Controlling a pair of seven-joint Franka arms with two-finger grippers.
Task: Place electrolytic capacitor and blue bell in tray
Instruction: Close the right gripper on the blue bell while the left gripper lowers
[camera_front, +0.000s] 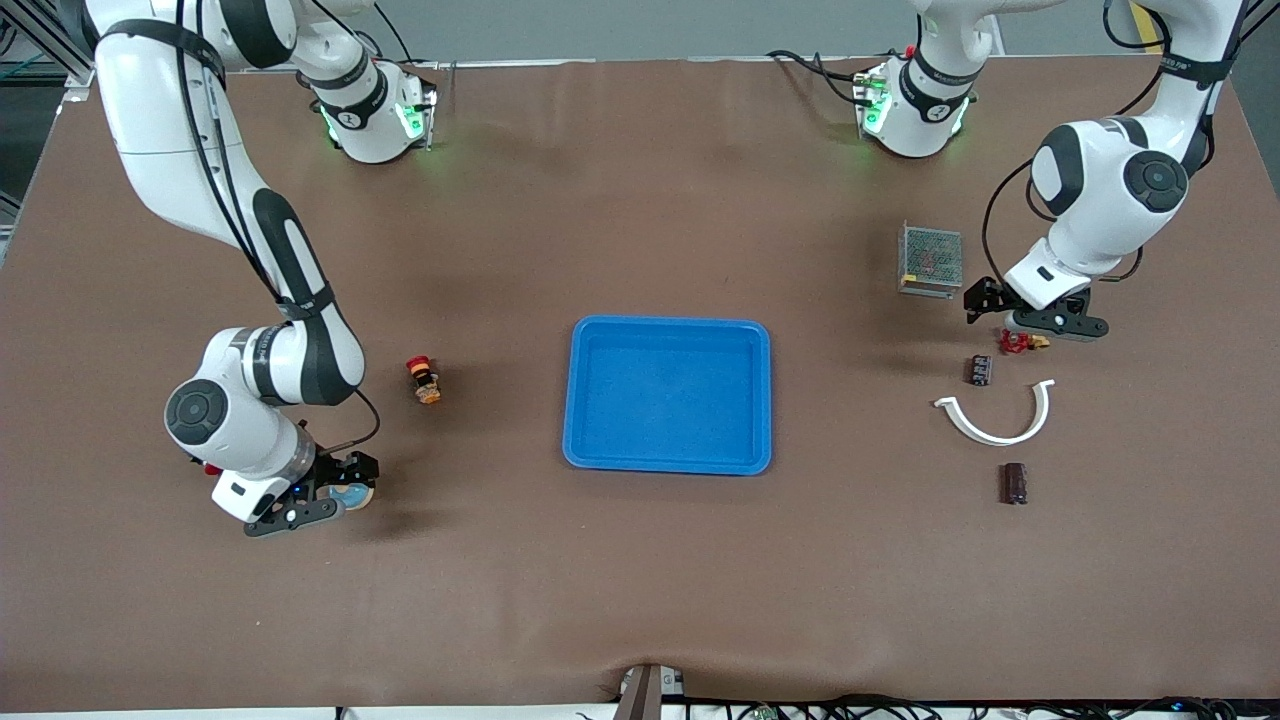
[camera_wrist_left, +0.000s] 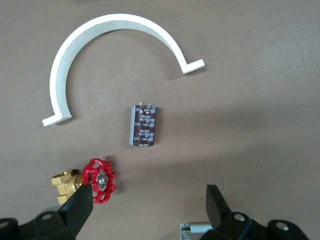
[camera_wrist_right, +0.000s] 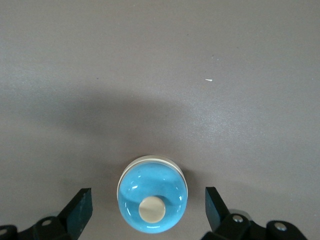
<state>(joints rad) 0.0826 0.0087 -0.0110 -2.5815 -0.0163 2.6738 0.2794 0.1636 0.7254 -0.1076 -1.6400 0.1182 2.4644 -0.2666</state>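
The bright-blue tray (camera_front: 668, 330) lies at the table's middle with nothing in it. The blue bell (camera_front: 355, 497) (camera_wrist_right: 150, 185), a glossy dome with a cream button, sits at the right arm's end. My right gripper (camera_front: 328, 497) (camera_wrist_right: 147, 200) hangs open low over the bell, one finger on each side and clear of it. The electrolytic capacitor (camera_front: 980, 370) (camera_wrist_left: 144, 125), a brown cylinder with a grey stripe, lies at the left arm's end. My left gripper (camera_front: 1025, 322) (camera_wrist_left: 148, 200) is open above the table beside the capacitor, holding nothing.
A red-handled brass valve (camera_front: 1018, 341) (camera_wrist_left: 99, 180) lies under the left gripper. A white curved clamp (camera_front: 1000, 425) (camera_wrist_left: 100, 40) and a second dark cylinder (camera_front: 1015, 483) lie nearer the front camera. A metal mesh box (camera_front: 930, 260) stands toward the bases. A red-and-orange button (camera_front: 425, 380) lies between the bell and the tray.
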